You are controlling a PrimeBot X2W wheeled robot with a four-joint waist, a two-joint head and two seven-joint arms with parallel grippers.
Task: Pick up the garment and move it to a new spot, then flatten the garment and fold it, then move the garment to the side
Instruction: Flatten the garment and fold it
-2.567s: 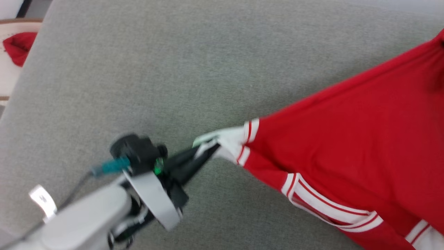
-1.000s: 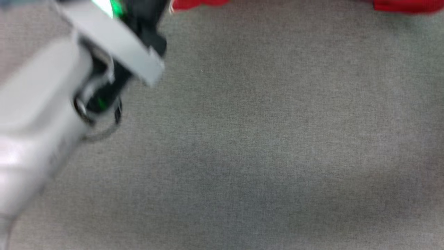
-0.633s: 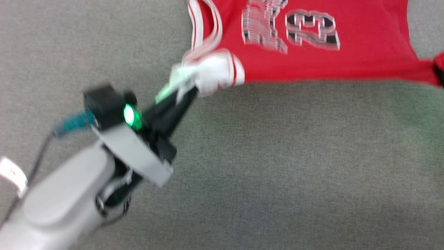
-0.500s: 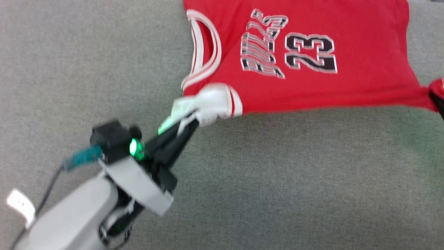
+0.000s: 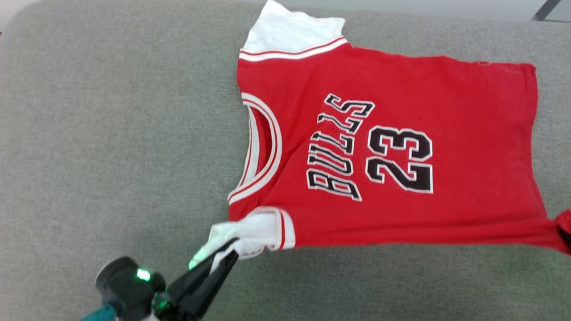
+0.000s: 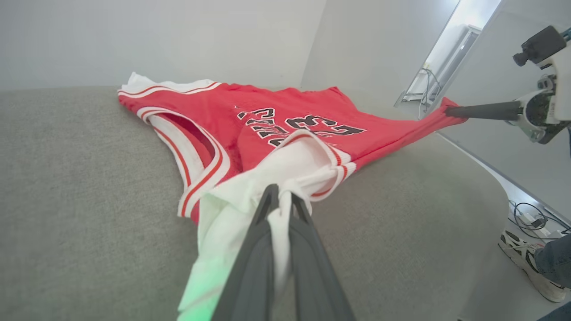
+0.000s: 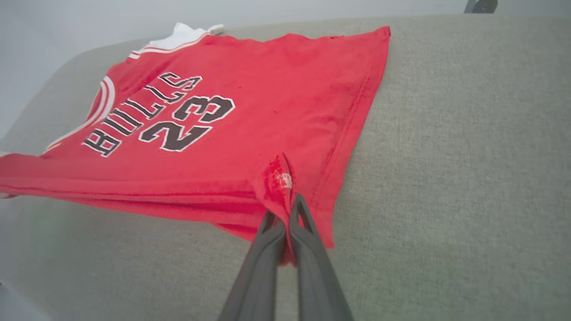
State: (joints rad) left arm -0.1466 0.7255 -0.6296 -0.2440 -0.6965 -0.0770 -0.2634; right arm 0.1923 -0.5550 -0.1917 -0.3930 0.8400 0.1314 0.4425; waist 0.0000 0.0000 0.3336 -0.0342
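Note:
The garment (image 5: 392,89) is a red jersey with "BULLS 23" print, spread face up on the grey cushion. Its far white sleeve (image 5: 290,29) lies flat. My left gripper (image 5: 229,252) sits at the lower left, shut on the near white sleeve (image 5: 254,229), which it lifts slightly; the left wrist view shows the fingertips (image 6: 281,196) pinching white cloth. My right gripper (image 7: 285,209) is shut on the garment's (image 7: 276,89) near red hem corner (image 7: 279,183). That gripper (image 6: 450,111) also appears at the right of the left wrist view, with the near edge stretched taut between both.
The grey upholstered surface (image 5: 111,133) extends left of and in front of the garment, with a rounded edge (image 6: 495,178) on the right. Beyond that edge, on the floor, are a person's shoe (image 6: 522,263) and some cables (image 6: 531,214). A pale wall (image 6: 156,35) stands behind.
The head camera has swung, so the whole jersey now shows. The garment is still stretched taut between the grippers. The left gripper has kept its hold on the white sleeve.

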